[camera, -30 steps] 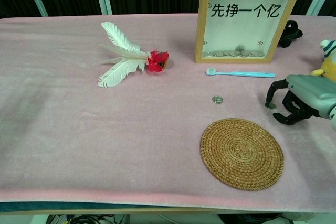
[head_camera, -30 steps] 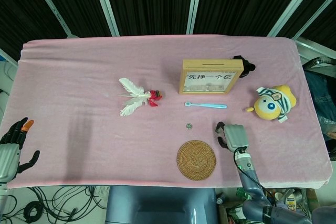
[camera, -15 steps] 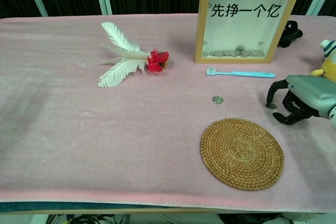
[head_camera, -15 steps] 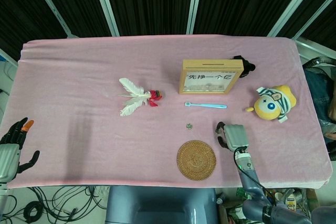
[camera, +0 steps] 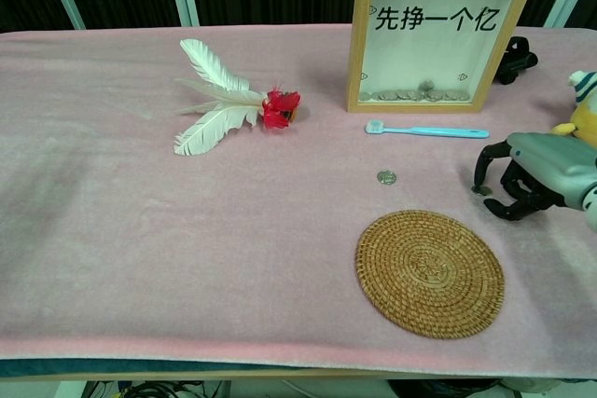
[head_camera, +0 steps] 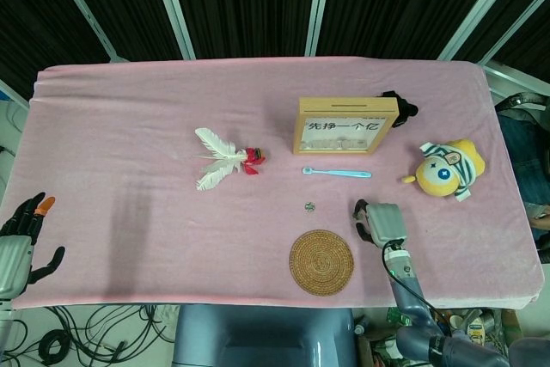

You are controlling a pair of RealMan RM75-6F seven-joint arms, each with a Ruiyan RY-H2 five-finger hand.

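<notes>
1. I have the right hand (camera: 527, 179) low over the pink cloth (camera: 140, 230), at about 2 o'clock from the woven mat (camera: 429, 272) and just beside its edge. The fingers are curled downward like a claw, tips on or just above the cloth.
2. A small coin (camera: 480, 190) lies under one fingertip; I cannot tell whether the finger presses it or only hovers. Nothing is lifted, so I judge this hand holds nothing.
3. A second coin (camera: 386, 177) lies loose on the cloth, at 12 o'clock from the mat and at 6 o'clock from the blue toothbrush (camera: 427, 130).
4. I read the step in hand as picking up the coin beneath the fingertips. The next move calls for a fine pinch: thumb and one finger closing on a thin flat disc lying on soft cloth, which could slide away or bury its edge.
5. The left hand (head_camera: 19, 242) sits off the table at the 8 o'clock corner of the head view, fingers apart and holding nothing.
6. The wooden framed box (camera: 441, 30) at 12 o'clock reads "¥More Money" at its top left, with Chinese characters at top right and large ones, "先挣一个亿", across the middle. Coins lie along its bottom behind the pane.
</notes>
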